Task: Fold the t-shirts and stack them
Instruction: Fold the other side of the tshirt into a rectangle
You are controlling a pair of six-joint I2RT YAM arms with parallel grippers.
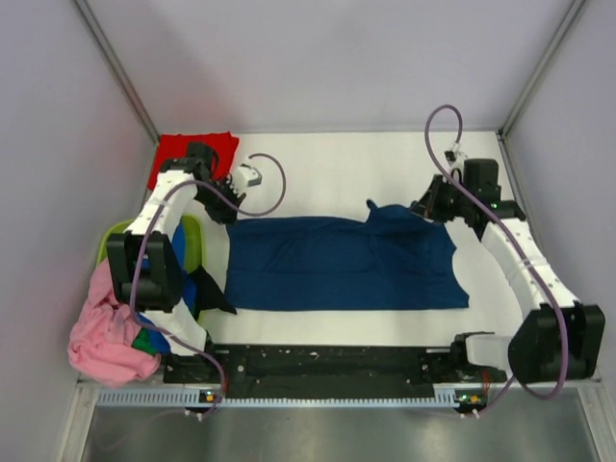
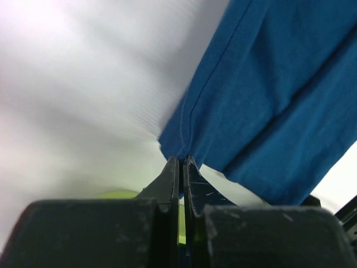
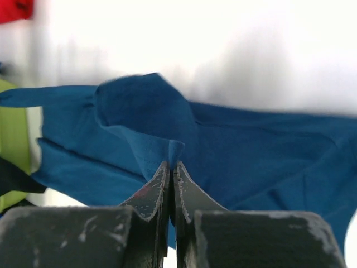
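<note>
A royal blue t-shirt (image 1: pixel 337 262) lies spread across the middle of the white table. My left gripper (image 1: pixel 225 209) is shut on its far left corner; in the left wrist view the jaws (image 2: pixel 182 161) pinch the hem of the blue cloth (image 2: pixel 279 100). My right gripper (image 1: pixel 430 208) is shut on its far right part, where a fold is lifted; in the right wrist view the tips (image 3: pixel 173 164) pinch a blue fold (image 3: pixel 251 151). A red t-shirt (image 1: pixel 197 149) lies at the back left. A pink t-shirt (image 1: pixel 104 332) hangs over the basket, with a bit of green (image 1: pixel 144 340) below it.
A lime green basket (image 1: pixel 190 241) stands at the left edge, partly hidden by the left arm, with dark cloth (image 1: pixel 207 289) spilling from it. It also shows in the right wrist view (image 3: pixel 11 128). Grey walls close the table on three sides.
</note>
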